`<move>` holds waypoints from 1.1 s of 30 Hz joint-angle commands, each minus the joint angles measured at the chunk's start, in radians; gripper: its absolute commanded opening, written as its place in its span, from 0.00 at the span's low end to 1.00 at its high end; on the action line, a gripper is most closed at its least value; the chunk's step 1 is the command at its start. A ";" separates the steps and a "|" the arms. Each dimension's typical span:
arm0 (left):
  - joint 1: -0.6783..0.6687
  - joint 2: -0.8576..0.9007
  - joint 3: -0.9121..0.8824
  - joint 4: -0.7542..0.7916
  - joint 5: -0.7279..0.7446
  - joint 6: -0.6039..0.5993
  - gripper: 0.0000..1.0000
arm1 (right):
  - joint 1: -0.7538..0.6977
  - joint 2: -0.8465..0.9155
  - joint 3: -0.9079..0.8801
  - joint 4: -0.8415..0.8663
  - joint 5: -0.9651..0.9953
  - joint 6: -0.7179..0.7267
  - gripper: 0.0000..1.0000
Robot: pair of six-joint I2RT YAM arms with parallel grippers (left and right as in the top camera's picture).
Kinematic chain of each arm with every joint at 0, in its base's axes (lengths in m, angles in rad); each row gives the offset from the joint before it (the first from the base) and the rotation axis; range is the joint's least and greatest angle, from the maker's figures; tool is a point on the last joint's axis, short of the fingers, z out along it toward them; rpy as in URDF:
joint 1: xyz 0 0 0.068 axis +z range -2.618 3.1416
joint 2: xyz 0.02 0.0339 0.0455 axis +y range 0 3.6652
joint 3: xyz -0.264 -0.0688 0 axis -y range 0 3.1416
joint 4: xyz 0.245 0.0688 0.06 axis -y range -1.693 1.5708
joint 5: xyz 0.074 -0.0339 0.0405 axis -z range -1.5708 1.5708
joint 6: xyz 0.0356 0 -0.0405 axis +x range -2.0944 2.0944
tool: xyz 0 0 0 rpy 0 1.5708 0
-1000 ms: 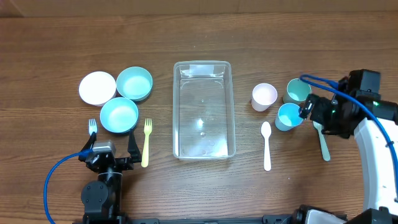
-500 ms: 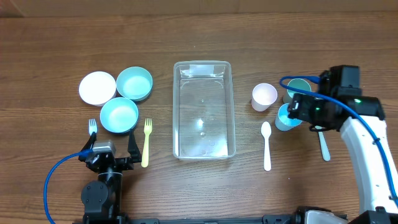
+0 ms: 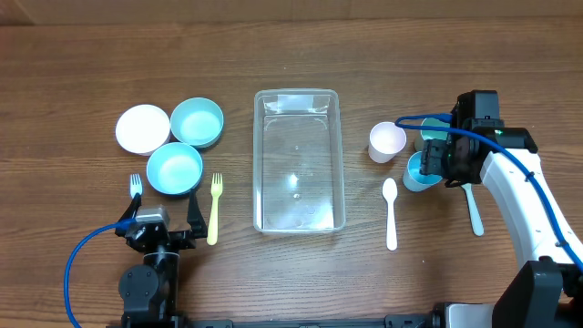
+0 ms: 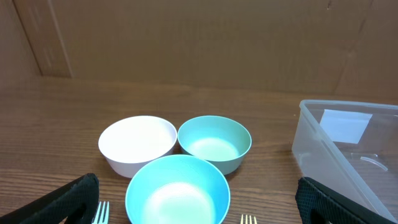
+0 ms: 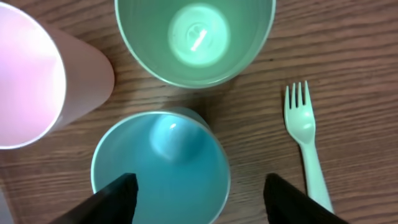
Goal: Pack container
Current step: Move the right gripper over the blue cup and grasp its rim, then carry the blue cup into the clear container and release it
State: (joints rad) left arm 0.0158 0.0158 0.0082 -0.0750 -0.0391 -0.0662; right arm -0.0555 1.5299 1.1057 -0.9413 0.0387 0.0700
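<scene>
The clear plastic container [image 3: 258, 164] lies empty in the middle of the table, and its left wall [image 4: 323, 146] shows in the left wrist view. My right gripper [image 3: 428, 164] hangs over the blue cup [image 3: 417, 173], well to the container's right. In the right wrist view its gripper [image 5: 199, 202] is open: one of the fingers [image 5: 118, 199] is above the blue cup's [image 5: 158, 168] left rim, the other stands off its right side without touching. My left gripper [image 3: 162, 217] rests wide open at the near left, in front of a blue bowl [image 4: 177, 190].
A pink cup [image 3: 387, 141] and a green cup [image 5: 194, 37] stand by the blue one. A white spoon [image 3: 391, 211] and a pale green fork [image 5: 305, 143] lie nearby. At left are a white bowl [image 3: 143, 128], a teal bowl [image 3: 197, 122], and a blue bowl [image 3: 175, 169], with two forks.
My right arm has swung left and in over the blue cup, and its jaws have narrowed. The left arm has not moved.
</scene>
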 commanded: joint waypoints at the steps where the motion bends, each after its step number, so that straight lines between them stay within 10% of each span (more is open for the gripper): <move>1: 0.013 -0.010 -0.003 0.004 -0.008 0.026 1.00 | 0.003 0.017 0.000 0.014 0.025 0.001 0.66; 33: 0.013 -0.010 -0.003 0.004 -0.008 0.026 1.00 | 0.003 0.120 0.000 0.031 0.020 0.013 0.09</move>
State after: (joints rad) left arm 0.0158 0.0158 0.0082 -0.0753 -0.0391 -0.0662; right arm -0.0555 1.6470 1.1057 -0.9134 0.0528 0.0784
